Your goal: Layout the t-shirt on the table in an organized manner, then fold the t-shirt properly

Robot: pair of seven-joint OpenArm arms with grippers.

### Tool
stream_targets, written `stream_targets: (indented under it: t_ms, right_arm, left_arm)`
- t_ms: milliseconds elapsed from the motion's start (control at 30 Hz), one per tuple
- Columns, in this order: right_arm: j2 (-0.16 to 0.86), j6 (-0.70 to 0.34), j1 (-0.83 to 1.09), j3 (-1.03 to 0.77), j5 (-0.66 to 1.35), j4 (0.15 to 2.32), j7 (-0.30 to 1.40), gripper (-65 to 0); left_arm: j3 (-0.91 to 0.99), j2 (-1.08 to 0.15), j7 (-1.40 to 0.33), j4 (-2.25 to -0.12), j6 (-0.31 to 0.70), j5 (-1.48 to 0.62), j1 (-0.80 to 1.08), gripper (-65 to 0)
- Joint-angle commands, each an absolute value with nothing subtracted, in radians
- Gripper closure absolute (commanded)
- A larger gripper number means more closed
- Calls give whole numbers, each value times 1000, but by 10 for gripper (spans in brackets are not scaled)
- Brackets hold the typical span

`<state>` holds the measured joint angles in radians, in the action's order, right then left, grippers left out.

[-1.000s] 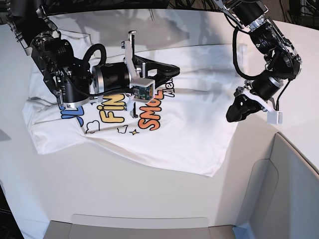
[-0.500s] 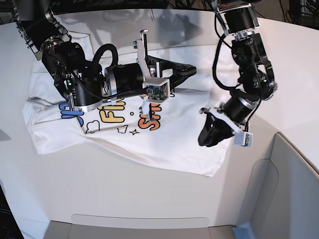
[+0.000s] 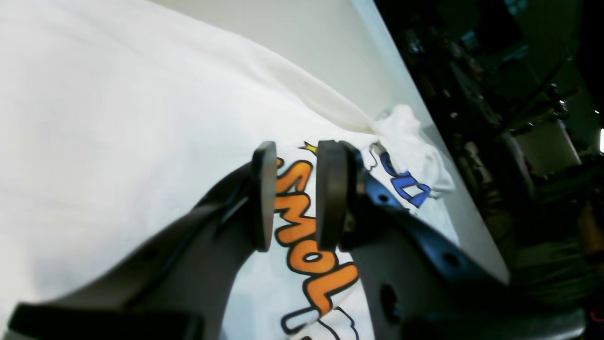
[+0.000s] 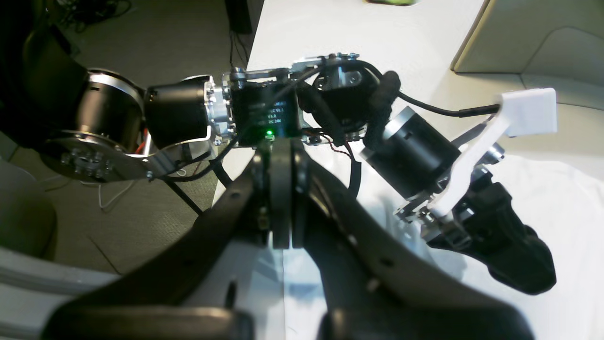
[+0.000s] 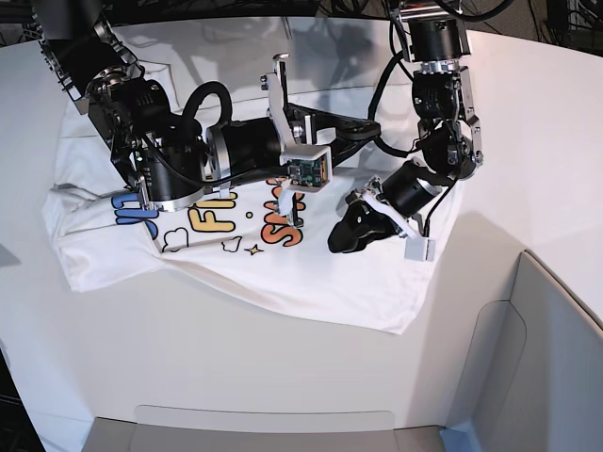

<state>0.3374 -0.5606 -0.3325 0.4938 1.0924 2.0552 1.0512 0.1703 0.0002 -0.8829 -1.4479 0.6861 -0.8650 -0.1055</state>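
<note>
The t-shirt (image 5: 311,268) lies print-up on the white surface (image 5: 236,358), creased and skewed, one sleeve bunched: layout incomplete, folding not begun. Above the print, the left pincer (image 3: 293,193) hangs parted and empty. Farther back, the right pincer (image 4: 281,198) is closed, holding nothing.

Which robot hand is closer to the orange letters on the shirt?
Left. The left gripper hangs just beside the orange letters on the t-shirt, jaws apart. The right gripper is shut and reaches out farther back, past the print.
</note>
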Motion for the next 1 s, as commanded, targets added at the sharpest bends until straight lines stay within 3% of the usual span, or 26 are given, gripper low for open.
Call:
stream_targets:
  t_ms: [0,167,367,967]
  right_arm:
    - [337,-561,-354,486,1109,2068,1023,0]
    - [344,-561,-346,481,1067,2068,1023,0]
    - [343,-561,-311,487,978,2066,1023,0]
    - [340,-561,-216,490,964,2064,1023,0]
  left_arm:
    - [174,-2,-877,-1469,698,-903,-125,-159]
    - [305,-22,-949,-1471,698,-986,-124,-159]
    - [479,-42,-1033,-1472,698,-1231,-127,-159]
    - [450,96,-1050,-1738,698,-1184,-131,-159]
